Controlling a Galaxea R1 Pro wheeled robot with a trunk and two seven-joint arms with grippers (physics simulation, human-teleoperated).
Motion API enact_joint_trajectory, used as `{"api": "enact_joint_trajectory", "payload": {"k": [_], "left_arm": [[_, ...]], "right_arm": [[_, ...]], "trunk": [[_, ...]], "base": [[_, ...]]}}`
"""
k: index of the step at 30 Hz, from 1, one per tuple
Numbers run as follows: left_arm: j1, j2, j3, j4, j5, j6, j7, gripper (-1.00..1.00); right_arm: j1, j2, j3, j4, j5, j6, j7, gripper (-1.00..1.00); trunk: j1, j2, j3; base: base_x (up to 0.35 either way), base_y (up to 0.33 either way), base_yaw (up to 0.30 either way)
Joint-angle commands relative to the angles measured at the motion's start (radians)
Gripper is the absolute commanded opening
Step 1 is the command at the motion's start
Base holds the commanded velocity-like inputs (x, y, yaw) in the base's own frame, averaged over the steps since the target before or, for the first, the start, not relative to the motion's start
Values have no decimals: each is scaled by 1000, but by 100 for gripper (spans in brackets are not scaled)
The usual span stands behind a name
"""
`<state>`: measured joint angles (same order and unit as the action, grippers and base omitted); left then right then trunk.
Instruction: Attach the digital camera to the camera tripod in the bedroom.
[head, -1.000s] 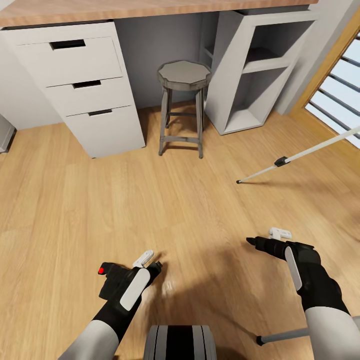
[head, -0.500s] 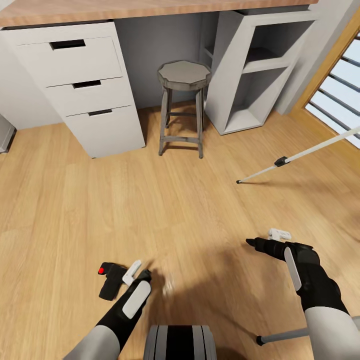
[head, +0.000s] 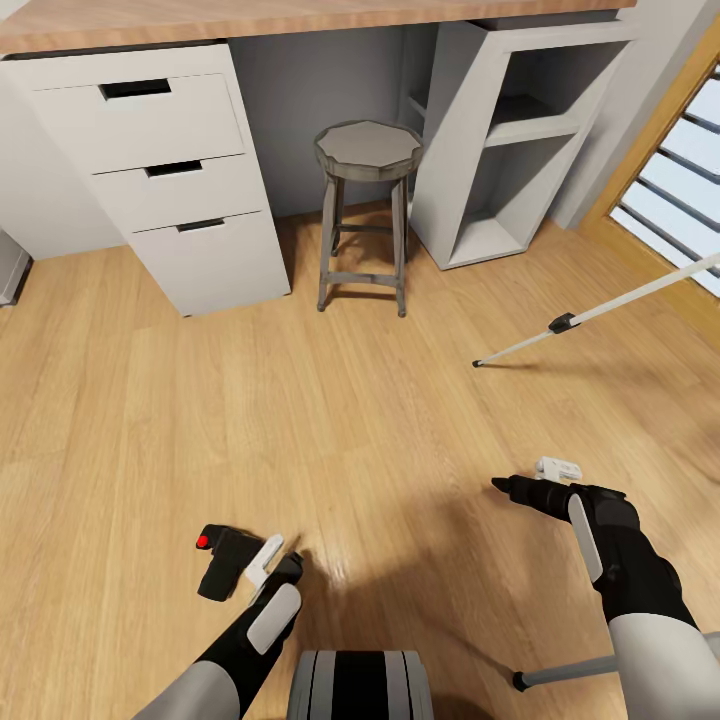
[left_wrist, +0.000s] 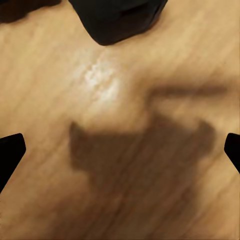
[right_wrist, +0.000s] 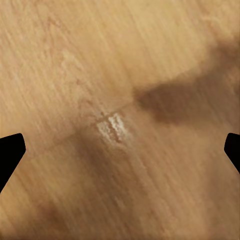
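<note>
1. While the robot's trunk (head: 360, 685) sits at the near edge of the head view, the left gripper (head: 275, 562) hangs low over the wood floor (head: 150, 430), jaws spread wide and holding nothing; in the left wrist view both fingertips (left_wrist: 10, 152) sit at the far sides with bare planks between them.
2. Right beside that gripper, on its outer side, the digital camera (head: 222, 560) lies on the floor, red button showing, free of the fingers; its black body (left_wrist: 117, 17) also pokes in at the edge of the left wrist view.
3. Over on the other side, the right gripper (head: 530, 482) is held out above the floor, also parted wide and empty, with floor and shadow between its fingertips (right_wrist: 10, 152) in the right wrist view.
4. Just under the right forearm, one foot of the camera tripod (head: 560, 677) rests on the boards at the near right corner.
5. Between the two arms and ahead of them there's a broad open stretch of floor.
6. Further out to the right, another tripod leg (head: 590, 317) slants down from the right edge, its foot planted well apart from the stool.
7. Beyond that, the grey stool (head: 367, 200) stands in the gap under the desk top (head: 250, 15), drawer unit (head: 165, 160) on one side, open shelf unit (head: 510, 140) on the other.
8. At the far right edge, the wood-framed window (head: 670, 170) runs along the wall.
</note>
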<state>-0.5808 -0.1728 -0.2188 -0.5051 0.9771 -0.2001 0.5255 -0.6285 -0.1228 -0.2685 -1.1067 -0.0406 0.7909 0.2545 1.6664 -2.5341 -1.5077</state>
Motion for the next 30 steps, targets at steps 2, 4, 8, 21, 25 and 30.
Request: {"api": "enact_joint_trajectory", "payload": {"k": [2, 4, 8, 21, 25, 30], "left_arm": [[-1, 1, -8, 2, 11, -7, 3, 100], [-1, 2, -9, 5, 10, -7, -1, 100], [-1, 2, -9, 6, 10, -6, -2, 100], [-1, 2, -8, 5, 8, -8, -4, 100], [-1, 2, -9, -5, 1, -8, -9, 100], [-1, 6, -9, -8, -2, -8, -64, 100]], "right_arm": [[0, 0, -1, -1, -4, 5, 2, 100], [0, 0, -1, 0, -4, 5, 2, 100], [0, 0, -1, 1, -4, 5, 2, 100], [0, 0, -1, 1, -4, 5, 2, 100], [0, 0, -1, 2, -4, 5, 2, 100], [0, 0, 0, 2, -4, 5, 2, 100]], "trunk": [[0, 0, -1], [0, 0, -1], [0, 0, -1], [0, 0, -1], [0, 0, -1], [0, 0, -1]], "base": [[0, 0, 0], [0, 0, 0], [0, 0, 0], [0, 0, 0], [0, 0, 0], [0, 0, 0]]}}
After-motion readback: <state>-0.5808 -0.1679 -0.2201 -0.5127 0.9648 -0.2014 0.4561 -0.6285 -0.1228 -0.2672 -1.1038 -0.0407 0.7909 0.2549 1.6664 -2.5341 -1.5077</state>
